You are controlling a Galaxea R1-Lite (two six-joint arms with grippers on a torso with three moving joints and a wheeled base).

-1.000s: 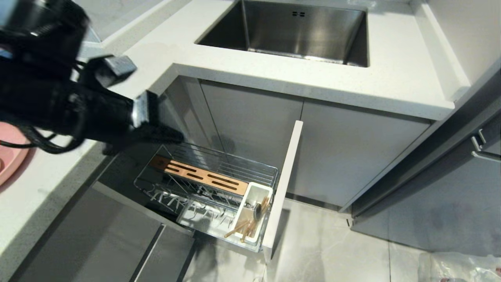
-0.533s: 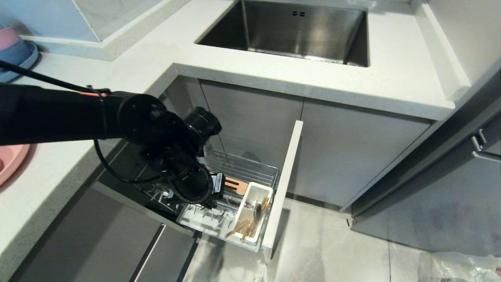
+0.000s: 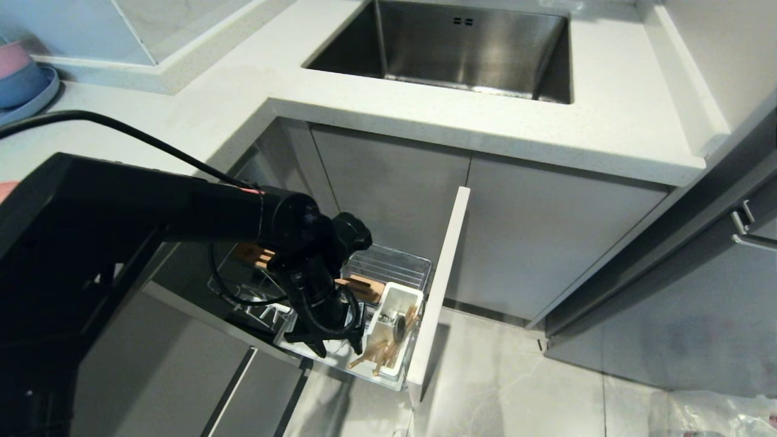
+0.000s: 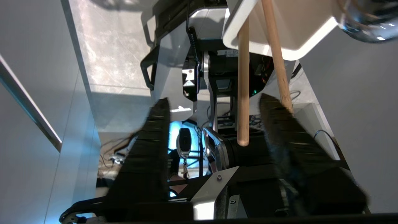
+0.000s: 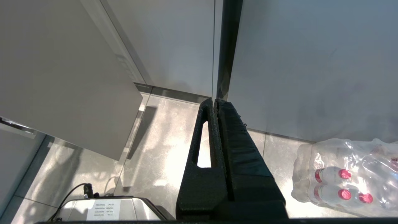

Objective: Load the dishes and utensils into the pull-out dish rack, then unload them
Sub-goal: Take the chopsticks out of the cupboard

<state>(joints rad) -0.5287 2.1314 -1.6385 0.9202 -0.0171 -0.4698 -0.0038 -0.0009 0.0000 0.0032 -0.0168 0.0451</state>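
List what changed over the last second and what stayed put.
The left gripper swung down from counter height to the pull-out dish rack and opened, fingers now beside the chopsticks without closing. Chopsticks, spoon and rack have not moved.

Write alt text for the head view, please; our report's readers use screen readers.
The robot's left gripper, fingers open, reaches down beside the white utensil cup holding wooden chopsticks and a spoon at the front of a pulled-out wire dish rack. Above are a white counter and a steel sink.
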